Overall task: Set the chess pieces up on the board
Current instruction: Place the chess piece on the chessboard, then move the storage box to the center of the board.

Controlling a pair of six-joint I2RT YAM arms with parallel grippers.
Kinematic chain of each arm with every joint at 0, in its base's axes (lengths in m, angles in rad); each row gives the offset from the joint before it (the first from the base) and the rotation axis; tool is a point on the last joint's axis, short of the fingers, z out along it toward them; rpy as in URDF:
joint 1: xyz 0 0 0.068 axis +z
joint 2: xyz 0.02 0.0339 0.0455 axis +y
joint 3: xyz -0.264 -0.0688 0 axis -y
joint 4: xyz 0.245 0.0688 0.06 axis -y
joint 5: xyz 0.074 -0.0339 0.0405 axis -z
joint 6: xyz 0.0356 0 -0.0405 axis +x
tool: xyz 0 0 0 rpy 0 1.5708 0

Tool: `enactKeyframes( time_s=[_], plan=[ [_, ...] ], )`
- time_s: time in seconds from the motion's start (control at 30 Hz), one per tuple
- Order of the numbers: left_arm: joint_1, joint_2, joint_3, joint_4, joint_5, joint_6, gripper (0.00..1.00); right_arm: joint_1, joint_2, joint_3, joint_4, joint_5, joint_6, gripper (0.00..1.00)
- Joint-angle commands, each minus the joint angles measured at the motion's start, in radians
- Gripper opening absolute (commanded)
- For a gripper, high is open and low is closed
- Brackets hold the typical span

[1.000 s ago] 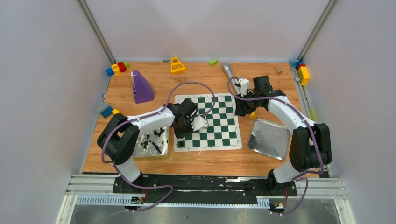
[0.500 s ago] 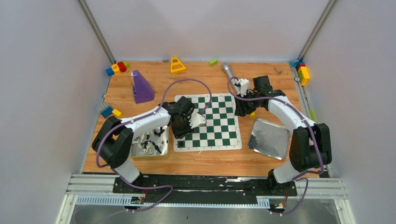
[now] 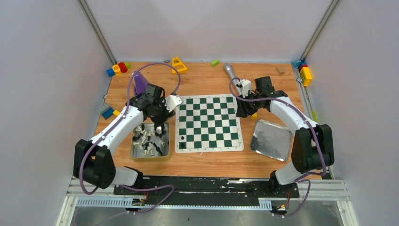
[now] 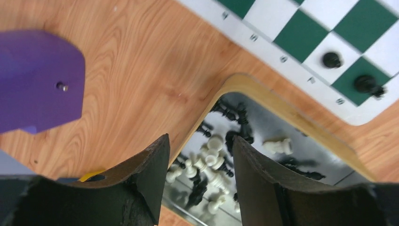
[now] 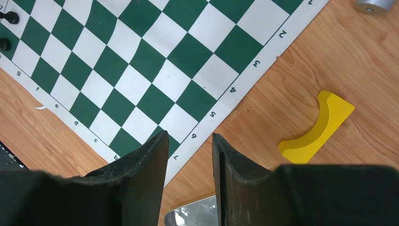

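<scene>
Your left pincer (image 4: 200, 143) hangs over the tray (image 4: 282, 106) at the board's (image 3: 209, 122) 9 o'clock, its scuffed black fingers parted with nothing between them. The tray is mirror-bright metal with a tan-gold rounded metal rim. It holds a jumble of small glossy chess pieces (image 4: 211, 165), cream and black, many lying on their sides. Your own fingers cut off the lower part of the heap.

The board is a thin mat of dark green and white squares with a lettered white border, lying flat on the wood-grain tabletop (image 4: 141, 70). Two black pieces (image 4: 331, 60) stand near its 7 o'clock corner; their type is too small to tell.

Your right pincer (image 5: 189, 137) hovers over the board's 3 o'clock edge, fingers apart and empty. A yellow arch block (image 5: 315, 129) lies beside that edge. A second shiny metal tray (image 3: 270, 139) sits at 4 o'clock. A purple plastic shape (image 4: 37, 80) at 10 o'clock is partly hidden behind your left arm.
</scene>
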Motion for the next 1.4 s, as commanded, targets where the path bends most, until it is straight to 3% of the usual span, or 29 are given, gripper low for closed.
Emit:
enactKeyframes(
  time_s=[0.0, 0.33, 0.83, 1.37],
  plan=[
    [0.077, 0.016, -0.018, -0.008, -0.026, 0.118, 0.59, 0.000, 0.005, 0.006, 0.002, -0.029, 0.002, 0.40],
    [0.117, 0.155, -0.005, -0.040, -0.056, 0.237, 0.54, 0.000, 0.015, 0.008, -0.001, -0.027, -0.001, 0.40],
    [0.117, 0.308, 0.091, -0.031, -0.121, 0.326, 0.22, 0.000, 0.030, 0.008, -0.004, -0.022, -0.005, 0.40],
    [0.117, 0.463, 0.246, -0.019, -0.203, 0.501, 0.19, 0.000, 0.055, 0.015, -0.007, -0.011, -0.007, 0.40]
  ],
)
